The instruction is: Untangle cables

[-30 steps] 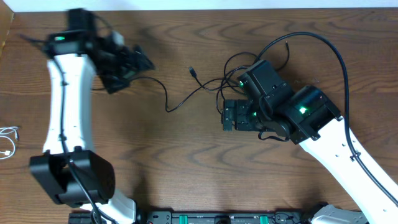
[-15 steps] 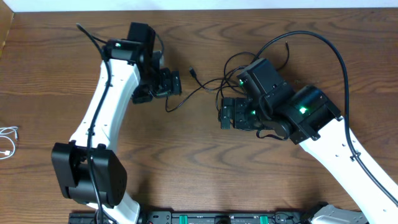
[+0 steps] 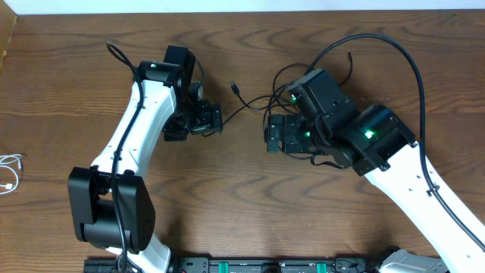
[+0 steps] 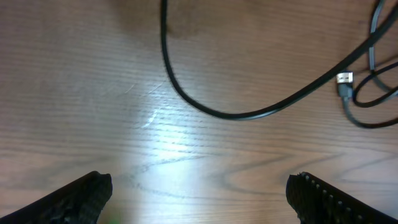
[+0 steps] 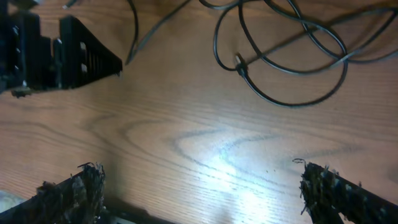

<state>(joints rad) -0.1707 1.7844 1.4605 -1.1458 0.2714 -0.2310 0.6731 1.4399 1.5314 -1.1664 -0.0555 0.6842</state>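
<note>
Black cables (image 4: 239,115) looked thin, limp, light; probably best pinched on the free loop. Both jaws stood spread, empty.

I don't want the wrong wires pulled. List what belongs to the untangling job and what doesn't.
Belongs:
black cables, tangled at centre
white cable, apart at the far left
left gripper and right gripper, both open

Not part of it:
thick black wire on the right arm
wooden table
</note>
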